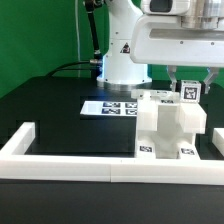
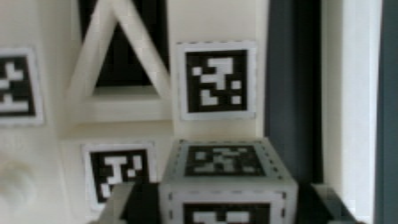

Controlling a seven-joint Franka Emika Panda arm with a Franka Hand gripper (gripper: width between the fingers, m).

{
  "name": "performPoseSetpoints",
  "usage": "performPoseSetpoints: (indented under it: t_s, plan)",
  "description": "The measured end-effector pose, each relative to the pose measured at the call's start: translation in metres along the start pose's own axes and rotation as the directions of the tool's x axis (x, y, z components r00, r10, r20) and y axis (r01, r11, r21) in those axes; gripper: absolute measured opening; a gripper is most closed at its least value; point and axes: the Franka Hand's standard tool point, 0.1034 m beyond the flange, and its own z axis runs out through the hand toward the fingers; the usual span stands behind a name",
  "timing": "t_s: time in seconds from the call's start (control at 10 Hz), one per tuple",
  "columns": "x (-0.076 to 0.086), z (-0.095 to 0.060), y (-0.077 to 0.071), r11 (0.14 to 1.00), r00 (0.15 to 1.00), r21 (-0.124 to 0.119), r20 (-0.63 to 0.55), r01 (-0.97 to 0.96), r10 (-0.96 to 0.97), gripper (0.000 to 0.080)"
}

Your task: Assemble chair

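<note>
arm (image 1: 122, 50) is cut off by the top of the exterior view; only base and wrist housing show. border rail (image 1: 60, 162) hides the foot of the chair (image 1: 165, 125). wrist view is close in and blurry, tag patterns smeared. can't tell if the small block (image 1: 187, 91) touches the chair under it or hangs just clear. gripper (image 1: 187, 86) points straight down over the chair's top, jaws clamped on the small block, one each side. chair sits on the table (image 1: 50, 120) near its front edge, just behind the rail, toward the exterior view's right. marker board (image 1: 105, 106) lies flat behind it, mid-table. only markings: black-and-white square tags on chair, block, board, and a warning triangle on the arm's base.
</note>
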Motion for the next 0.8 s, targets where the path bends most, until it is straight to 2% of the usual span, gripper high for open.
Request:
performPoseSetpoints:
  t_s: [0.4, 0.8]
  plan:
    - [-0.0001, 0.0002, -0.0003, 0.964, 0.964, 0.0, 0.0, -0.267, 0.267, 0.0287]
    - [-0.0004, 0.0004, -0.001, 0.862, 0.862, 0.0, 0.001, -0.507, 0.507, 0.0287]
